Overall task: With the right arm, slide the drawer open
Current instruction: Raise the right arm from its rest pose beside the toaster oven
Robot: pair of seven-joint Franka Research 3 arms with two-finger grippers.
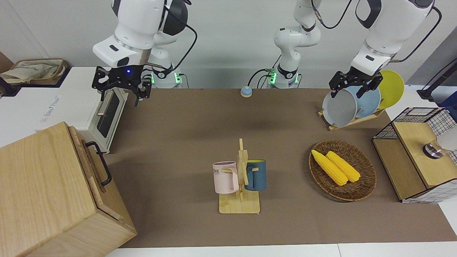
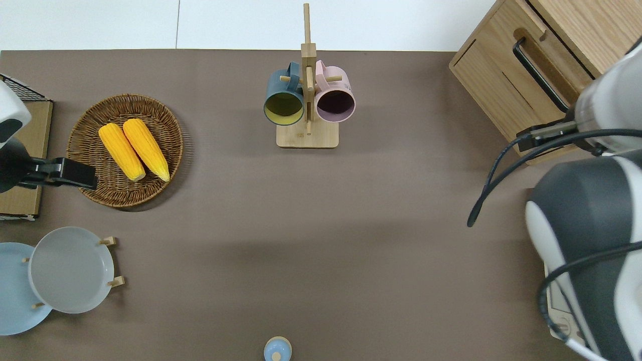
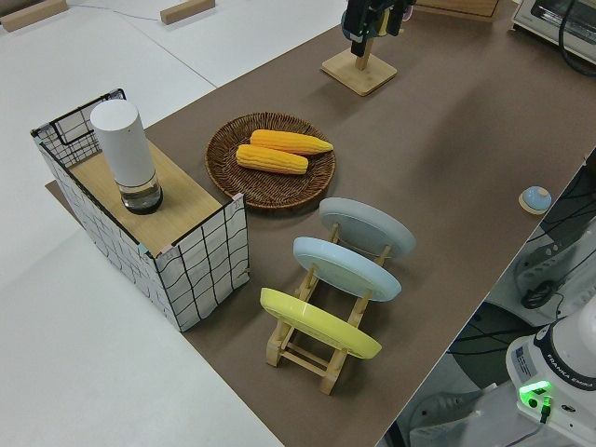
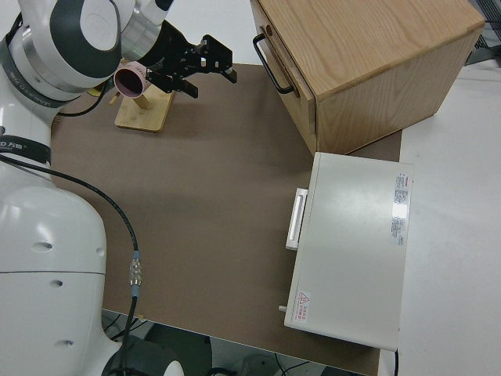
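The pale-wood cabinet stands at the right arm's end of the table, farther from the robots than the toaster oven. Its drawer is shut, with the black loop handle free; the handle also shows in the right side view. My right gripper is open and empty, up in the air, apart from the handle. In the right side view it hangs over the table between the mug rack and the cabinet. In the overhead view the arm partly hides it. The left gripper is parked, open.
A white toaster oven sits next to the cabinet, nearer to the robots. A mug rack with a pink and a blue mug stands mid-table. A basket of corn, a plate rack and a wire-mesh box are toward the left arm's end.
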